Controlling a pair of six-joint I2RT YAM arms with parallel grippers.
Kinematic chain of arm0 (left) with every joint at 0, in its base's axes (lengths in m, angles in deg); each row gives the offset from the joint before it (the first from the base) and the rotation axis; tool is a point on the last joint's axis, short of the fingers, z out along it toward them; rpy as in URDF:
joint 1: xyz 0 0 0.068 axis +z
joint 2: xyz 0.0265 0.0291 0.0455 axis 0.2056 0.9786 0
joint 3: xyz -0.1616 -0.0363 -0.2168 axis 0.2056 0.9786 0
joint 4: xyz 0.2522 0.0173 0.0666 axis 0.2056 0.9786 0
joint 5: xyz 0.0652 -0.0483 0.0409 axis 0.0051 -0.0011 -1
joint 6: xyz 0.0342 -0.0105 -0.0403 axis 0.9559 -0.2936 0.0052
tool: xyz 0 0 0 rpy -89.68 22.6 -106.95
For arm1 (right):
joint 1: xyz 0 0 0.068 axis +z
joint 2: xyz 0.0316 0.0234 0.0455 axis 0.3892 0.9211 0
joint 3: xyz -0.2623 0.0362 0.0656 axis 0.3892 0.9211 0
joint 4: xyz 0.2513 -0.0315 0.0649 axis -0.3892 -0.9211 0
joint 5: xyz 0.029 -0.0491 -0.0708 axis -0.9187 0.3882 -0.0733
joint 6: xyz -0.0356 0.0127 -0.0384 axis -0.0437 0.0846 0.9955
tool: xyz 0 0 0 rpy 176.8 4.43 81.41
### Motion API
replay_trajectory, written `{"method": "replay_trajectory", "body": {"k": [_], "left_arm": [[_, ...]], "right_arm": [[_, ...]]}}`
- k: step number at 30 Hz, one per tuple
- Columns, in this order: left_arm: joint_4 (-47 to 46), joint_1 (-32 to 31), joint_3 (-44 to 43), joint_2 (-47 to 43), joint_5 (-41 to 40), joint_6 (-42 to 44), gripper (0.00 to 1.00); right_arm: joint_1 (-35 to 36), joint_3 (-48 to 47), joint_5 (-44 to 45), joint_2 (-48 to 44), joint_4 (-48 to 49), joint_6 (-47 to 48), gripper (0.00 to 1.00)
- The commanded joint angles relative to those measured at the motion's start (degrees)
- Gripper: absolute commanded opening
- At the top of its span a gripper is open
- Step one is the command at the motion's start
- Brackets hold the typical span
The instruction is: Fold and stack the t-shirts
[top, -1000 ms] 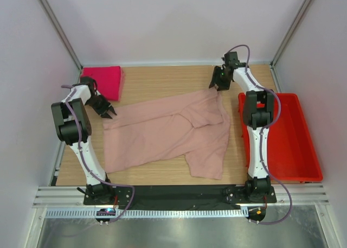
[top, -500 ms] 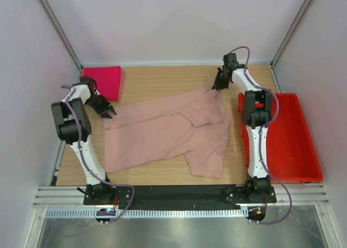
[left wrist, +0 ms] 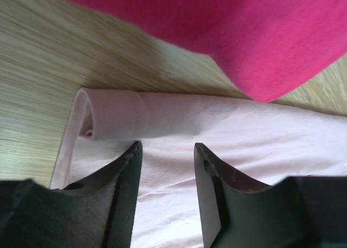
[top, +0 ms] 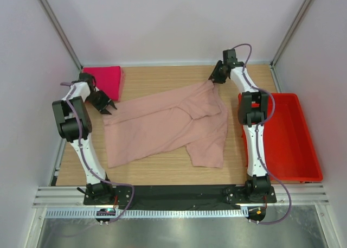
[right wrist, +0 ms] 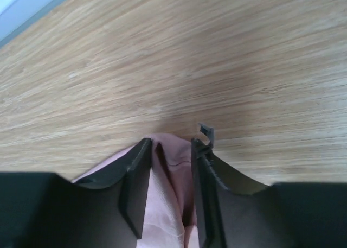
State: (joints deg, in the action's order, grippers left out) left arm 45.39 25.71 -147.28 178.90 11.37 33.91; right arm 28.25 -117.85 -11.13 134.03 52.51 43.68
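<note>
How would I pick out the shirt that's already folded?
Look at the wooden table, then its far left corner. The folded t-shirt lies there: a compact bright magenta rectangle, unlike the pale pink t-shirt sprawled open across the middle.

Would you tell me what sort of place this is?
Probably a robotics lab work cell: white panel walls on metal framing, a wooden table, a red bin and a pink shirt spread for folding.

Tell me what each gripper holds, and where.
Right gripper holds nothing, its fingers open around the pale pink t-shirt at its far right corner; left gripper holds nothing.
</note>
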Motion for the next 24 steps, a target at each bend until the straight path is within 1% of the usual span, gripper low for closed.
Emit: {"method": "replay_trajectory", "body": {"k": [1, 3, 4, 6, 7, 8, 10, 11, 12, 13, 14, 15, 17, 18, 19, 20, 21, 22, 23, 24], "left_arm": [[-2.9, 0.7, -0.7, -3.1, -4.8, 1.4, 0.46], [-1.2, 0.7, -0.2, -6.8, -5.2, 2.1, 0.51], [-0.8, 0.7, 0.0, -8.4, -5.4, 2.5, 0.52], [0.1, 0.7, 2.1, -11.4, -5.5, 2.7, 0.55], [0.1, 0.7, 3.1, -15.1, -5.6, 2.6, 0.55], [0.2, 0.7, 5.7, -16.8, -5.9, 2.6, 0.56], [0.3, 0.7, 8.4, -22.3, -6.1, 2.4, 0.56], [0.4, 0.7, 9.8, -24.4, -5.9, 2.2, 0.56], [0.4, 0.7, 12.3, -25.9, -5.8, 2.1, 0.56], [0.5, 0.7, 13.8, -29.4, -5.4, 1.8, 0.56], [0.7, 0.7, 15.2, -31.0, -5.0, 1.7, 0.56], [0.8, 0.4, 18.1, -32.5, -4.3, 1.4, 0.56], [1.5, 0.0, 21.0, -36.8, -3.7, 0.5, 0.54], [1.7, -0.7, 22.8, -38.4, -3.4, 0.0, 0.54], [1.9, -1.7, 25.8, -39.8, -3.6, -0.8, 0.53], [2.2, -2.4, 27.8, -42.7, -4.2, -1.5, 0.52], [2.5, -3.3, 29.4, -44.0, -5.5, -2.3, 0.51], [2.9, -4.4, 33.3, -45.2, -8.1, -3.6, 0.50], [3.7, -4.7, 35.4, -46.7, -8.9, -7.0, 0.47], [3.5, -4.8, 37.7, -49.1, -9.0, -8.6, 0.47]], "right_arm": [[-0.8, -6.1, -2.5, -1.5, -4.1, -0.5, 0.43], [-0.7, -5.9, -1.7, -3.5, -7.4, 0.3, 0.48], [-0.7, -5.8, 0.1, -4.4, -8.7, 1.5, 0.55], [-0.6, -5.4, 1.8, -8.0, -13.0, 2.6, 0.58], [-0.7, -5.1, 4.0, -9.1, -14.5, 3.3, 0.61], [-0.4, -4.8, 5.3, -11.8, -16.0, 3.4, 0.61], [0.0, -1.4, 7.4, -15.2, -18.7, 4.0, 0.62], [1.0, 0.6, 10.1, -16.9, -19.1, 4.6, 0.63], [1.5, 4.6, 10.9, -20.7, -19.4, 4.8, 0.62], [2.2, 6.6, 11.6, -22.5, -19.5, 5.0, 0.62], [2.8, 8.8, 12.2, -24.3, -19.7, 4.9, 0.62], [4.2, 13.5, 12.6, -28.2, -19.7, 4.9, 0.62], [5.8, 19.2, 12.9, -32.3, -19.5, 4.9, 0.62], [7.9, 25.4, 12.4, -36.3, -18.5, 5.4, 0.62], [9.1, 28.6, 12.0, -38.5, -18.0, 5.6, 0.62], [10.6, 31.7, 11.7, -40.6, -17.5, 5.8, 0.61], [11.9, 38.1, 11.3, -42.7, -16.0, 6.5, 0.62], [14.8, 41.3, 10.6, -47.0, -15.1, 6.5, 0.62], [16.1, 44.6, 10.1, -49.1, -14.2, 6.5, 0.62], [18.5, 50.6, 9.4, -51.5, -12.0, 6.8, 0.62]]}}
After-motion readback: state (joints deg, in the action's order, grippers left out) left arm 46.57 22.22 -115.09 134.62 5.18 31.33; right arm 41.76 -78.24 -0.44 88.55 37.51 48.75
